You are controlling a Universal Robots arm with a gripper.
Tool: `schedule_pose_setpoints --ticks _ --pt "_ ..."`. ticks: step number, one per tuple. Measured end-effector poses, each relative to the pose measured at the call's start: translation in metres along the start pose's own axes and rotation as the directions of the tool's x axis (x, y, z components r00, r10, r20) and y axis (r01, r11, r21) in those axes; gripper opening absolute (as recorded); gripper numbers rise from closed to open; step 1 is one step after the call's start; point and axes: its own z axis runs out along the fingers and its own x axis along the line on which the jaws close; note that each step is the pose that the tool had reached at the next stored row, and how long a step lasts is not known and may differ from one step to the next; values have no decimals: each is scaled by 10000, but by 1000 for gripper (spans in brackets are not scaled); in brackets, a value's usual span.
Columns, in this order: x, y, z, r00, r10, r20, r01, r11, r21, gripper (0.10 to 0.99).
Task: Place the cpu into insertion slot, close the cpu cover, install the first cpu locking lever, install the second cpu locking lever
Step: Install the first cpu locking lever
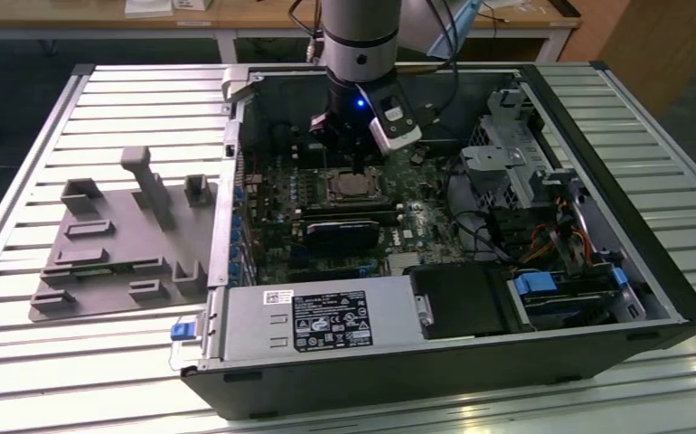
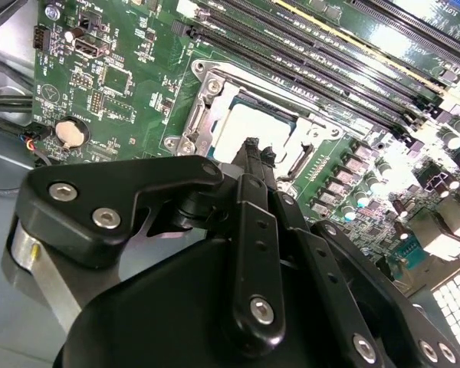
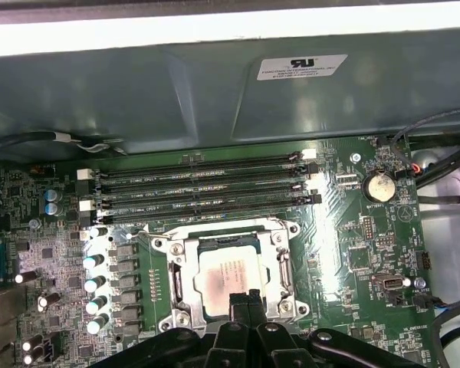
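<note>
The cpu [image 3: 224, 274] lies flat in the insertion slot [image 3: 162, 244] on the green board, its dull silver top showing through the window of the cpu cover [image 3: 185, 270]. The cover lies down flat around the chip. My gripper [image 3: 244, 298] hangs just above the near edge of the socket, fingers shut together with nothing between them. In the second wrist view the gripper [image 2: 251, 149] points at the cpu [image 2: 253, 124] inside the cover [image 2: 205, 115]. From outside, the gripper [image 1: 348, 165] sits right over the cpu [image 1: 351, 187] inside the open computer case.
Long black memory slots [image 3: 199, 188] run beside the socket, towards the case wall [image 3: 176, 92]. A black card [image 1: 342, 233], a power supply [image 1: 312, 321] and a drive cage [image 1: 505, 154] crowd the case. A grey fixture plate [image 1: 119, 244] lies at the exterior view's left.
</note>
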Motion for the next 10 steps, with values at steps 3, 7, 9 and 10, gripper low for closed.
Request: schedule_pose_setpoints --ticks 3,7,9,10 --pt "18 -3 -3 10000 -1 -1 1 10000 3 102" --pt "110 -13 -9 10000 0 2 0 10000 0 102" --pt "180 -21 -14 10000 -1 6 1 10000 0 102" --pt "217 -25 -17 10000 0 9 0 10000 -1 102"
